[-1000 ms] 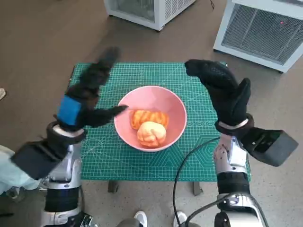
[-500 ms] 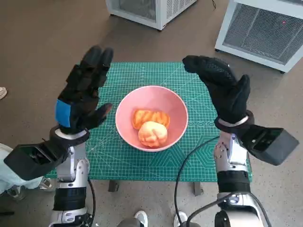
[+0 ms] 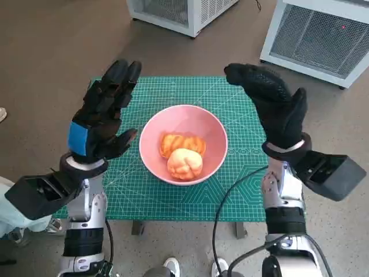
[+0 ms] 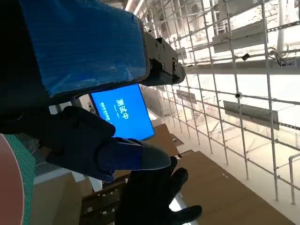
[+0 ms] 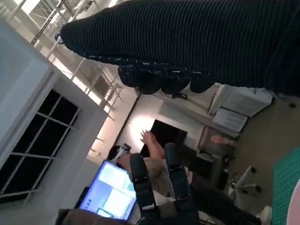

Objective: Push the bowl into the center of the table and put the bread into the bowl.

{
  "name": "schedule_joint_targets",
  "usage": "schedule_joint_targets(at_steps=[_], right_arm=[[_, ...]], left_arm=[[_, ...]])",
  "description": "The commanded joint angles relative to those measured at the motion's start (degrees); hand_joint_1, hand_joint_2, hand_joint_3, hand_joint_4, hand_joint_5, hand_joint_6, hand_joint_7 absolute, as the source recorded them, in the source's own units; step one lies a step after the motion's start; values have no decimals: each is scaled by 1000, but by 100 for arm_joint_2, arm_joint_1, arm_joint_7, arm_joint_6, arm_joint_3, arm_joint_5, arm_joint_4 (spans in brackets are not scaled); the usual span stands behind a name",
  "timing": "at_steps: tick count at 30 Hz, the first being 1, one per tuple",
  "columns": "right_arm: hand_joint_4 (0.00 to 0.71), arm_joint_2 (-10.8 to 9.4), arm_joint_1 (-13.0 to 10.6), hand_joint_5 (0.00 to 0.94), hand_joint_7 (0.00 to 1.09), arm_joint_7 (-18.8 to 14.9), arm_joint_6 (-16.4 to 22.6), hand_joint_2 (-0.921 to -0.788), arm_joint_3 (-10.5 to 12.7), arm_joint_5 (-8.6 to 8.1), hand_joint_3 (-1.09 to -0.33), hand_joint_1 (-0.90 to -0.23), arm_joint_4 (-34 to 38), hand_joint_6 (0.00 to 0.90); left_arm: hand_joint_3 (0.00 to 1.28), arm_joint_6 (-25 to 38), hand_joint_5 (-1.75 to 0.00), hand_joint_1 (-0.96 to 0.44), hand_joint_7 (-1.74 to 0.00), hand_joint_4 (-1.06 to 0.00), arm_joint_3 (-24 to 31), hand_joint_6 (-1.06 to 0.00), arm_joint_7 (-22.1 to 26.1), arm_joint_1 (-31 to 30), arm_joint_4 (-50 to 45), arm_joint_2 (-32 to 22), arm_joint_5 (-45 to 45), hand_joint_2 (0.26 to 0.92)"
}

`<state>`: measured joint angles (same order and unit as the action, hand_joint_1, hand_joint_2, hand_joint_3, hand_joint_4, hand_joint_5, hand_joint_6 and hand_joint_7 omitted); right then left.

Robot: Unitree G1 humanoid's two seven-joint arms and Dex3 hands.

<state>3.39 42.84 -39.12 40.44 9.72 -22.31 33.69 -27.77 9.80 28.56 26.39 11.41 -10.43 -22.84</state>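
A pink bowl (image 3: pixel 183 143) sits near the middle of a green mat (image 3: pixel 230 190) on the counter, with two pieces of bread (image 3: pixel 183 154) inside it. The left hand (image 3: pixel 102 118) is raised beside the bowl, fingers spread, holding nothing. The gloved right hand (image 3: pixel 275 107) is raised on the other side, fingers apart and empty.
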Motion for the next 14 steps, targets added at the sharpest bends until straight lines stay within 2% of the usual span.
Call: schedule_joint_targets(at_steps=[1, 14], right_arm=[[171, 38, -66, 1, 578, 65, -97, -921, -40, 51, -791, -723, -49, -1], [172, 56, -150, 2, 577, 92, -162, -921, -111, 29, -792, -722, -147, -1]], left_arm=[[317, 50, -38, -626, -104, -262, -22, -297, 45, 88, -132, 43, -90, 921], [314, 240, -32, -612, -118, -267, -73, -302, -60, 30, -346, 45, 33, 921]])
